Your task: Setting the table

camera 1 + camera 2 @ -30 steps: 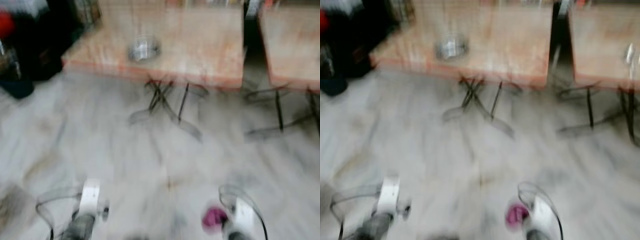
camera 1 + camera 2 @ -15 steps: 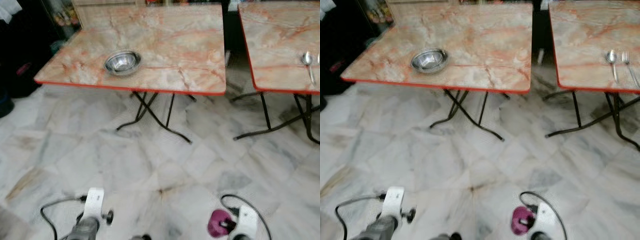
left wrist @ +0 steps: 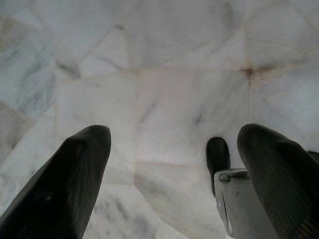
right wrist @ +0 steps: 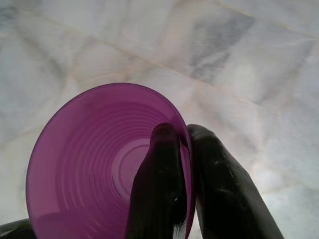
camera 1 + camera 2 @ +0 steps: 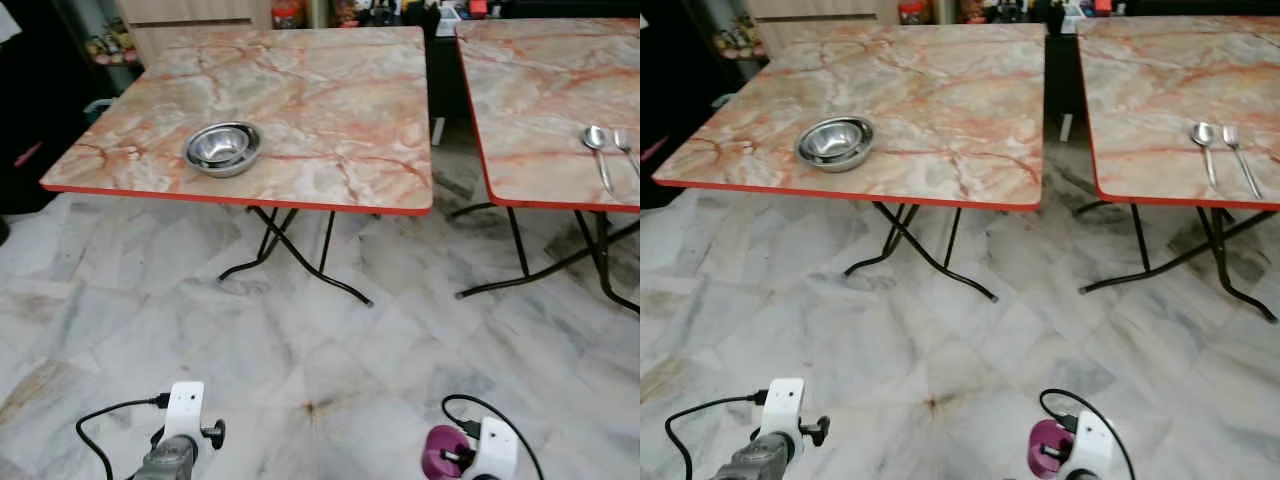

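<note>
A purple cup (image 4: 104, 164) is pinched at its rim by the right gripper (image 4: 187, 144); the left gripper (image 3: 172, 149) is held spread, empty, above the marble floor (image 3: 164, 74).

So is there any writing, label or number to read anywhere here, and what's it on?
No readable text anywhere.
Jars and boxes behind the tables: any labels too small and blurred to read.
Metal bowl, spoon, fork, purple cup: no markings visible.
</note>
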